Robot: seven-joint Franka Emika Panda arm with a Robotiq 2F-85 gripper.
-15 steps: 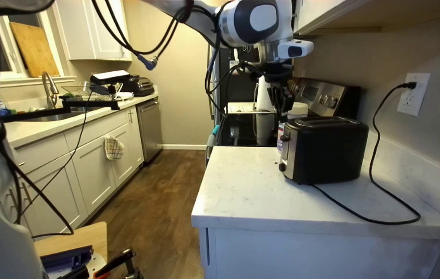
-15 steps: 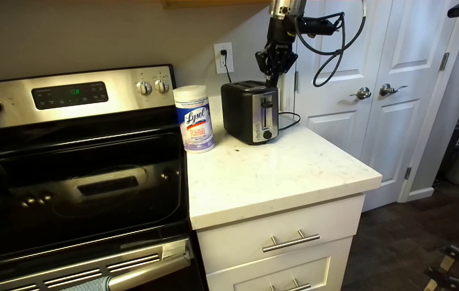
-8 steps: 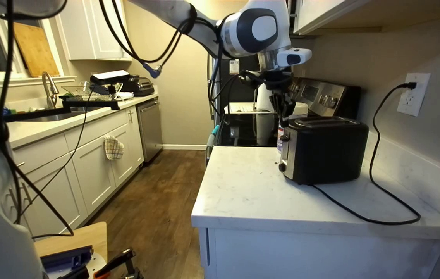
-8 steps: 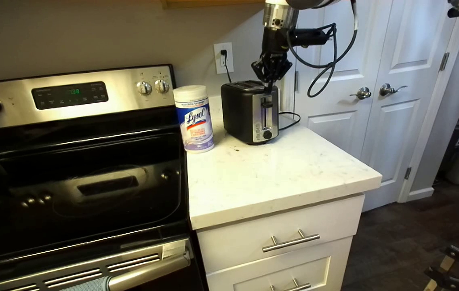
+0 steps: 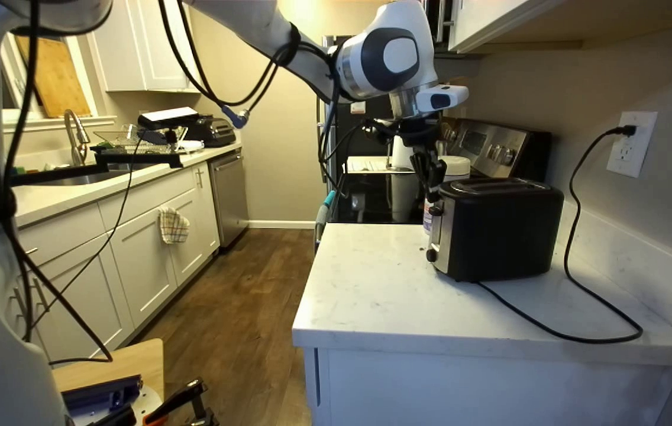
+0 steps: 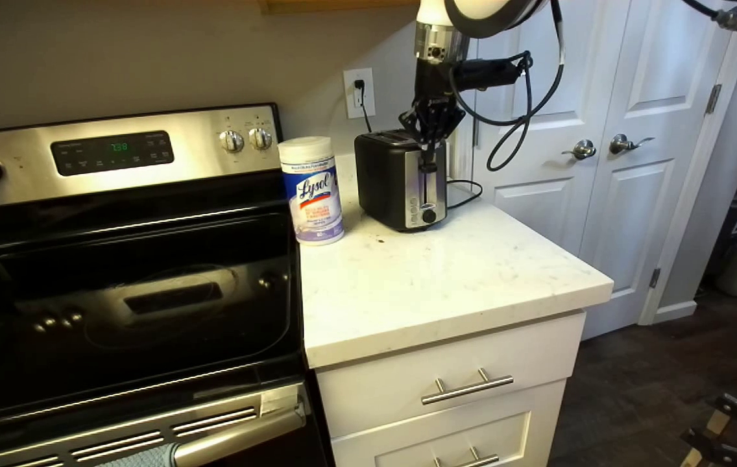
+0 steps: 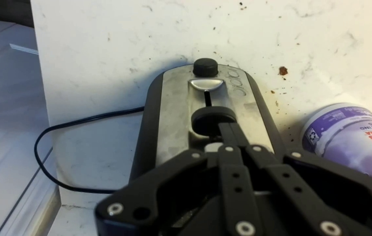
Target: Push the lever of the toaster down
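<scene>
The black toaster (image 5: 504,234) with its silver end panel stands on the white counter, also in an exterior view (image 6: 385,181) and the wrist view (image 7: 174,124). Its dark lever (image 7: 213,117) sits high on the vertical slot, with open slot below it. The lever also shows in both exterior views (image 5: 435,211) (image 6: 429,168). My gripper (image 7: 229,126) is shut with its fingertips together and nothing between them. It points down, with the tips right at the top of the lever, toward one side of it; contact is hard to confirm. The gripper also shows in both exterior views (image 5: 433,195) (image 6: 429,155).
A Lysol wipes canister (image 6: 314,194) stands beside the toaster, close to the gripper in the wrist view (image 7: 353,141). The power cord (image 5: 572,338) loops over the counter (image 5: 365,284) to the wall outlet. A black stove (image 6: 148,292) adjoins the counter. An upper cabinet (image 5: 519,23) hangs overhead.
My shut gripper has moved down and slightly outward from the toaster's top edge, down to the lever in front of the end panel. The lever and toaster look unmoved.
</scene>
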